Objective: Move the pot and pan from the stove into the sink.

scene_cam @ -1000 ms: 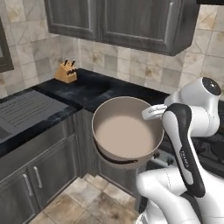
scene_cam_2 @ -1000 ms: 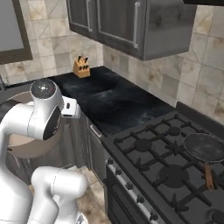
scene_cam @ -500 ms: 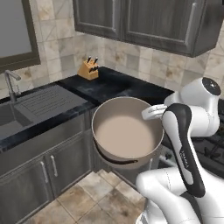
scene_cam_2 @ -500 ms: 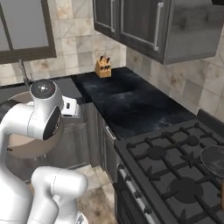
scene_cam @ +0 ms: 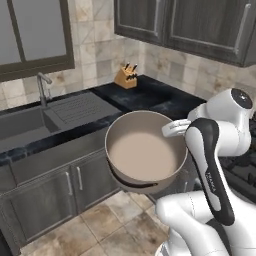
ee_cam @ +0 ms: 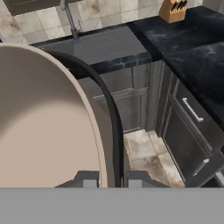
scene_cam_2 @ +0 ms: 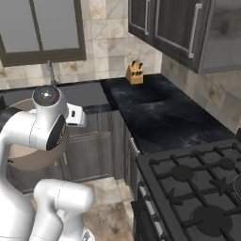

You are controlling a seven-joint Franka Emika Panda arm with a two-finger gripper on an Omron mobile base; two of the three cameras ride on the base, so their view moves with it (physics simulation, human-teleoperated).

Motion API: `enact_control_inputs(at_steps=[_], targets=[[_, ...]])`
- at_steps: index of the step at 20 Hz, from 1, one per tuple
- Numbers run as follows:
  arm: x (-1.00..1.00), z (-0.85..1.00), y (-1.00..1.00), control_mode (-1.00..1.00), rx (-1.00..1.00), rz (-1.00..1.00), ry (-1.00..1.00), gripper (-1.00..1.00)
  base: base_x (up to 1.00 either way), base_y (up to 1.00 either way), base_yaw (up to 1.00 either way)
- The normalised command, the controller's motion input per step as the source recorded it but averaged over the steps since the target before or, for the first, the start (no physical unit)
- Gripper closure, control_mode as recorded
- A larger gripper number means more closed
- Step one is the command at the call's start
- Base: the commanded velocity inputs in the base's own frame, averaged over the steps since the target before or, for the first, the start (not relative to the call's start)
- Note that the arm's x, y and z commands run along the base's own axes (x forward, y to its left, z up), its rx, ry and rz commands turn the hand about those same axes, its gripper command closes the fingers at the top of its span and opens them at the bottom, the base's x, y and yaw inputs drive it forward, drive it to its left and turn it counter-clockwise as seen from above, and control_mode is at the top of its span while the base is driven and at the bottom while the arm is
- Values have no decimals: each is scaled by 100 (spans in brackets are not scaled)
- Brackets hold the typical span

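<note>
Left base view: the pot (scene_cam: 145, 152) hangs in the air in front of the white arm, above the tiled floor (scene_cam: 107, 225) and the dark cabinet fronts, clear of the tabletop (scene_cam: 150, 97). Its pale interior faces the camera and it is tilted. The arm's hand meets the pot at its right rim; the contact itself is too small to read here. The sink (scene_cam: 22, 127) lies to the left, recessed in the dark tabletop, with a ribbed draining area (scene_cam: 77, 106) beside it and a steel faucet (scene_cam: 43, 86) behind it. A knife block (scene_cam: 126, 76) stands at the back corner against the tiled wall.

Right base view: the stove (scene_cam_2: 197, 188) occupies the lower right — black grates over several burners. The black tabletop (scene_cam_2: 160, 113) runs from it to the corner, where the knife block (scene_cam_2: 134, 73) stands. The pot (scene_cam_2: 33, 157) shows as a tan curve behind the robot's shoulder, well apart from the stove. The faucet (scene_cam_2: 51, 70) rises below the window.

Hand view: the pot (ee_cam: 43, 127) takes up the left half, its pale rim running down between the two dark fingertips (ee_cam: 85, 178). The gripper (ee_cam: 109, 180) has its jaws narrow, pinched on the pot's rim — one tip inside, one outside, as far as can be told. Beyond are the faucet (ee_cam: 70, 19), draining area (ee_cam: 105, 43) and knife block (ee_cam: 173, 11).
</note>
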Motion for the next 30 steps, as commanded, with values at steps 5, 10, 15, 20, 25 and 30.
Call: enact_control_inputs(at_steps=[5,10,15,20,25,30], targets=[[0,0,0,100,0,0,0,100,-14,-16,31],[0,0,0,100,0,0,0,100,-11,-17,16],[0,0,0,100,0,0,0,100,0,0,0],[0,0,0,100,0,0,0,100,3,68,0],[0,0,0,100,0,0,0,100,0,90,0],[0,0,0,100,0,0,0,100,0,24,0]])
